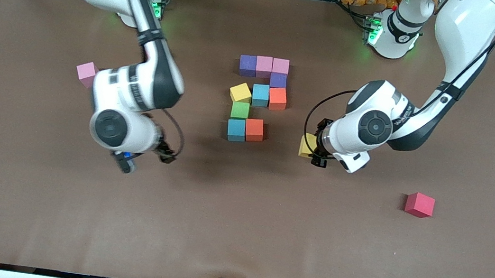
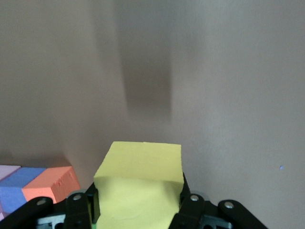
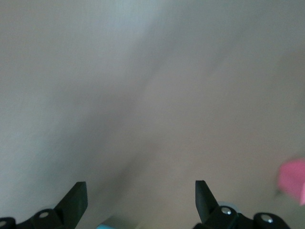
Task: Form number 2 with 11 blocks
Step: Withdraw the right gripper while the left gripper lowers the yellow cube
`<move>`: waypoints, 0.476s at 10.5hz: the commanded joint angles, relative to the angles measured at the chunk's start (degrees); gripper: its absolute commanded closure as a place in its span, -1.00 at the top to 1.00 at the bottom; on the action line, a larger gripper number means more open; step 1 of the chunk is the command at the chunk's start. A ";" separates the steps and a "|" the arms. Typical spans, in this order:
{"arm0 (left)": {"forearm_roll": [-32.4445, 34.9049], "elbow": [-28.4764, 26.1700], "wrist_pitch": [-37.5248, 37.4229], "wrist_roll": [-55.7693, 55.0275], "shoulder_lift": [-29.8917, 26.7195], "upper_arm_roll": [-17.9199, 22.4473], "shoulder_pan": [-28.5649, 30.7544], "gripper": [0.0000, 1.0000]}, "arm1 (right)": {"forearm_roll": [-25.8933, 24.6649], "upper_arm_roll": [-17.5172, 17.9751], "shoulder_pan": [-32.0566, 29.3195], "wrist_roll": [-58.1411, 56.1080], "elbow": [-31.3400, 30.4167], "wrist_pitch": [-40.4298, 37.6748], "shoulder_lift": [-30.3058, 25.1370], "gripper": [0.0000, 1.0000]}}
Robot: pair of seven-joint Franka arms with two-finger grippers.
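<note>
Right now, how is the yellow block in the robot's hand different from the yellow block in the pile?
The held yellow block is pinched in the left gripper, up over bare table beside the blocks; the other yellow block sits on the table.
The held one touches no other block; the other sits against the blue block and green block.
The resting one is turned slightly askew.
Both look the same colour and size.

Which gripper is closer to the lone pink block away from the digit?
Right. The right gripper hangs open over bare table near the pink block; the left gripper, holding a yellow block, is past the digit.
</note>
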 commanded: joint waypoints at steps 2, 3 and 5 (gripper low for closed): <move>-1.31 -2.99 5.16 -2.94 -0.24 -0.07 -1.34 -0.24 | -2.46 0.46 -5.54 -19.37 -3.73 -0.32 -3.71 1.00; -1.23 -4.30 6.92 -4.52 -0.24 -0.07 -2.13 -0.23 | -2.46 0.46 -7.13 -23.87 -4.00 -0.41 -4.41 1.00; -0.88 -6.24 10.08 -7.77 -0.24 0.01 -4.41 -0.23 | -2.63 0.46 -9.16 -30.39 -6.62 -0.06 -7.39 1.00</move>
